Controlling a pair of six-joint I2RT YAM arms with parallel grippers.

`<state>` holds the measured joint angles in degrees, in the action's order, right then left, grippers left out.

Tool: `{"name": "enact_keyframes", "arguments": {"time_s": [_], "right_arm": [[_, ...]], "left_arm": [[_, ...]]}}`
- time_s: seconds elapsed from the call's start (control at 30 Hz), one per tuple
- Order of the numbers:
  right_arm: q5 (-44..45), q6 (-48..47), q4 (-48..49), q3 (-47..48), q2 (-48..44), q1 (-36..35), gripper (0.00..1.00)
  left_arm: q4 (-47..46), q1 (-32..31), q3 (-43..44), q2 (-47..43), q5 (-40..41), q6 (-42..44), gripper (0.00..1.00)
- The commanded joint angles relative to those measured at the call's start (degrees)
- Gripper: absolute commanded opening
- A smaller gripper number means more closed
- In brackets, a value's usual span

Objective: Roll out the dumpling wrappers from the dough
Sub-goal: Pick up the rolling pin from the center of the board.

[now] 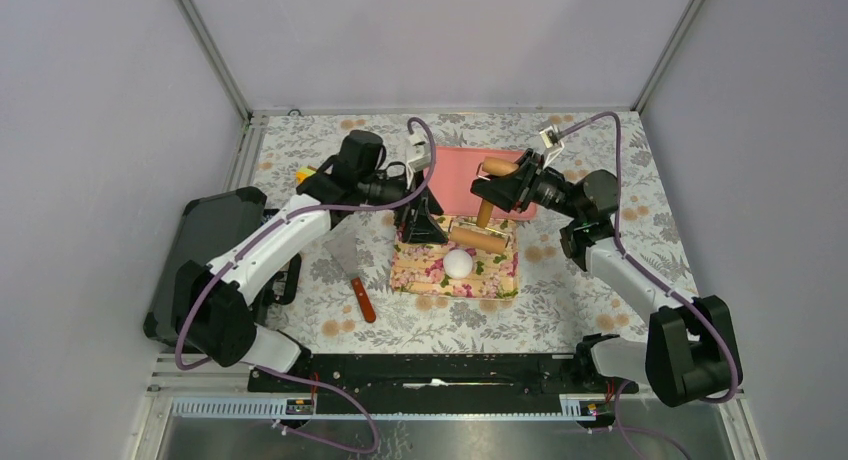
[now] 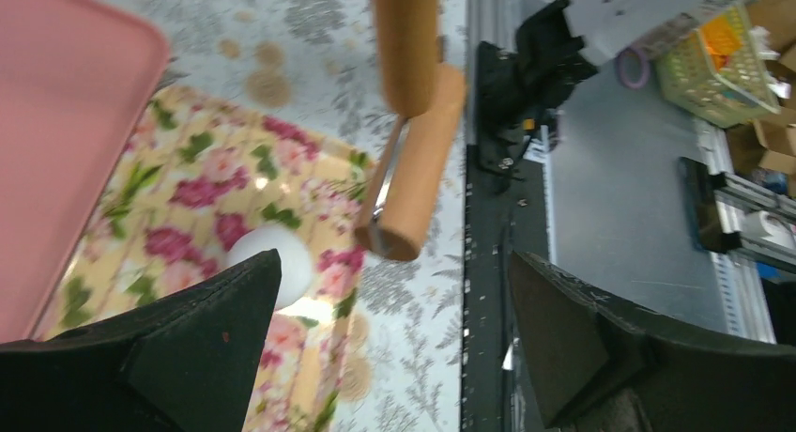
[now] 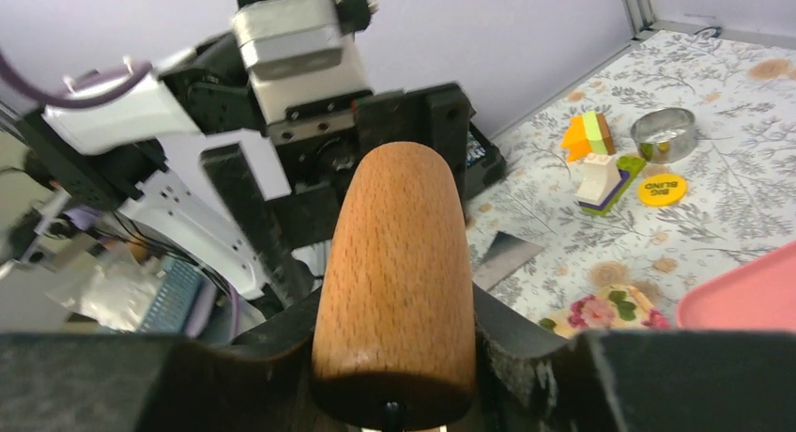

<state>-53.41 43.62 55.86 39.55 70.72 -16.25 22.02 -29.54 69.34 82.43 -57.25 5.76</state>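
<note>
The dough is a smooth white ball (image 1: 458, 263) on a floral board (image 1: 495, 280). It also shows in the left wrist view (image 2: 286, 254), partly behind a finger (image 2: 202, 343). My right gripper (image 1: 500, 187) is shut on the wooden rolling pin's handle (image 3: 394, 263), and the roller (image 1: 480, 238) hangs over the board's far edge, behind the ball. My left gripper (image 1: 420, 225) is open and empty over the board's far left corner, with the roller (image 2: 413, 178) ahead of it. No dumpling wrappers are in view.
A pink tray (image 1: 455, 170) lies behind the board. A scraper with a brown handle (image 1: 362, 302) lies left of the board. A metal ring (image 3: 663, 134), toy blocks (image 3: 596, 160) and a yellow disc (image 3: 662, 189) sit at the far left.
</note>
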Motion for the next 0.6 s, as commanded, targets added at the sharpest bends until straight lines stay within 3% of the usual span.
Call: {"name": "enact_keyframes", "arguments": {"time_s": [0.0, 0.13, 0.2, 0.37, 0.5, 0.57], "right_arm": [[0.8, 11.9, 12.6, 1.1, 0.7, 0.4, 0.0], [0.8, 13.0, 13.4, 0.9, 0.7, 0.5, 0.0], [0.7, 13.4, 13.3, 0.8, 0.4, 0.5, 0.0], [0.4, 14.0, 14.2, -0.2, 0.4, 0.5, 0.0], [0.3, 14.6, 15.5, -1.2, 1.1, 0.5, 0.0], [0.4, 15.1, 16.4, -1.5, 1.6, 0.5, 0.0]], "left_arm": [[-5.8, -3.5, 2.9, -1.0, -4.9, -5.4, 0.99], [-5.9, -5.7, 3.7, 0.9, -2.8, -5.6, 0.99], [-5.9, -5.9, 4.7, 2.3, -3.3, -5.6, 0.94], [-6.7, -6.1, 6.3, 4.3, -5.1, -8.7, 0.71], [-8.9, -6.1, 6.4, 4.6, -6.3, -11.2, 0.64], [-10.5, -6.0, 6.2, 4.9, -6.8, -13.2, 0.51]]}}
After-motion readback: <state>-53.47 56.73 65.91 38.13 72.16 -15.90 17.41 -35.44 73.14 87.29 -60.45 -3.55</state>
